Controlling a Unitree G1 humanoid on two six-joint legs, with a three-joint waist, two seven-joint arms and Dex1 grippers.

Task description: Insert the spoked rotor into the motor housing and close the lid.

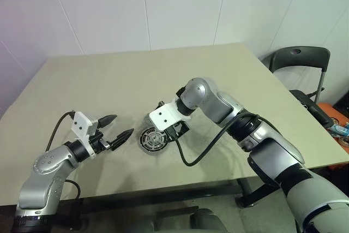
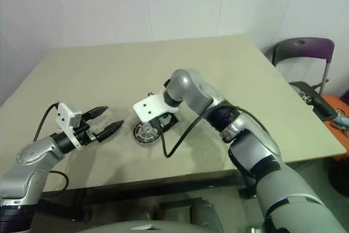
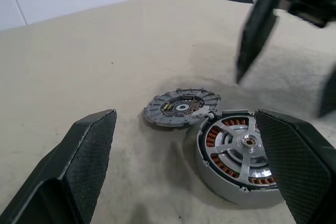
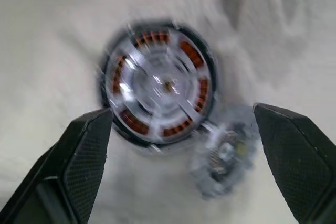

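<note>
Copper windings show through the rotor (image 3: 239,156) seated in the housing (image 3: 210,179); you still must fit the lid (image 3: 181,107), both grippers (image 1: 121,129) (image 4: 184,129) wide open and empty.

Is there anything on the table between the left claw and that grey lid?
Nothing: in the left wrist view, only bare table lies between the open left claw and the lid.
</note>
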